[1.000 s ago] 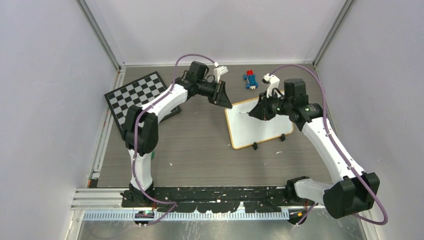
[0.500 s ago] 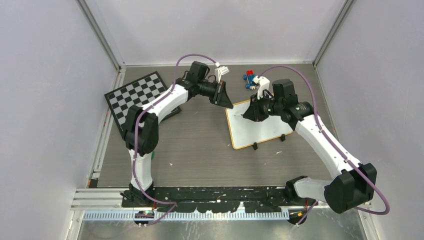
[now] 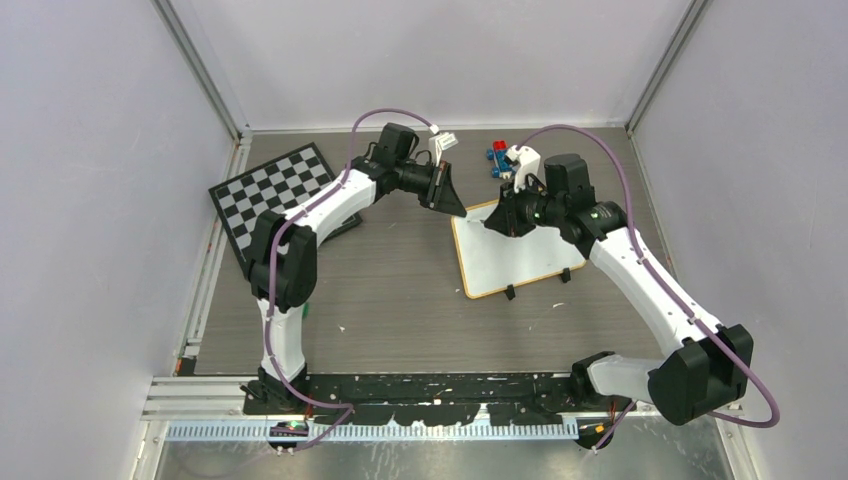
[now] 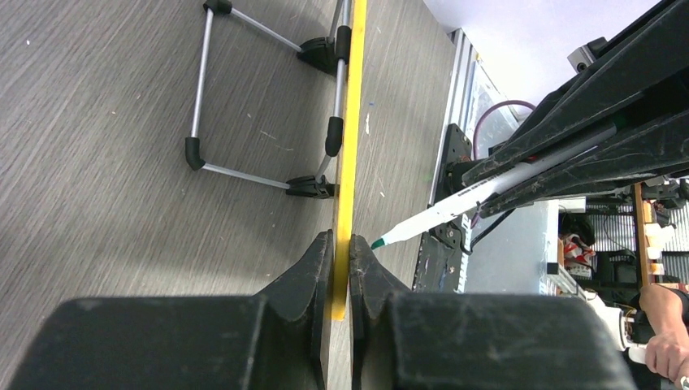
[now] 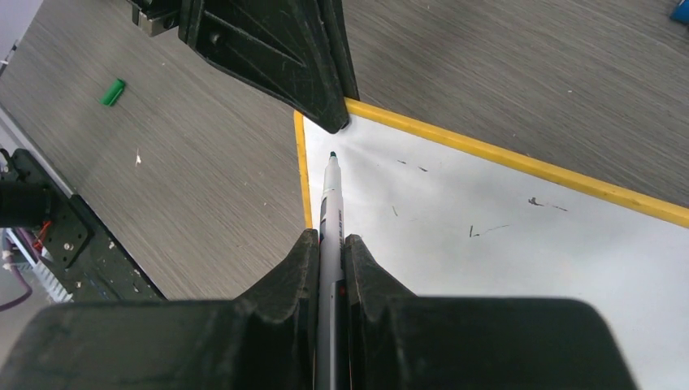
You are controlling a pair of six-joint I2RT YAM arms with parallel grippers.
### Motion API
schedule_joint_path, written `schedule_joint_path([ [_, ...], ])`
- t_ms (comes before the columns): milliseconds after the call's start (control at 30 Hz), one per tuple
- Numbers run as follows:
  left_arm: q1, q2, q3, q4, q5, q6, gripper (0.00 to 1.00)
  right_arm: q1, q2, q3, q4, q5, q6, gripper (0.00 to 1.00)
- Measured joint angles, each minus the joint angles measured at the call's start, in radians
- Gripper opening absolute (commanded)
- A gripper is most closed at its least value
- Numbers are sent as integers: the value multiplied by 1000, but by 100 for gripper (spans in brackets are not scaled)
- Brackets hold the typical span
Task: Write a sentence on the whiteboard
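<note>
Over the last second the black left claw (image 4: 341,244) has closed on the yellow-framed edge of the flat white rectangular whiteboard (image 3: 515,250), pinching its upper-left corner; the right claw (image 5: 329,244), clamped on a slim white green-tipped marker (image 5: 329,195), has edged slightly closer to that same corner; the board looks steadied and the first stroke seems due, since only faint specks mark it. The whiteboard lies right of centre on the grey wood-grain surface (image 3: 400,290); a black-and-white checkerboard (image 3: 275,190) sits upper left, blue and red blocks (image 3: 500,158) top centre, a small green cap (image 5: 112,92) apart; pale lilac walls (image 3: 100,200) enclose everything.
</note>
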Motion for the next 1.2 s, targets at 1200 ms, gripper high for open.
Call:
schedule_joint_path([
  [1200,-5,0,-8,22,7,-18,0,61,63,31,4,64,-10,0],
])
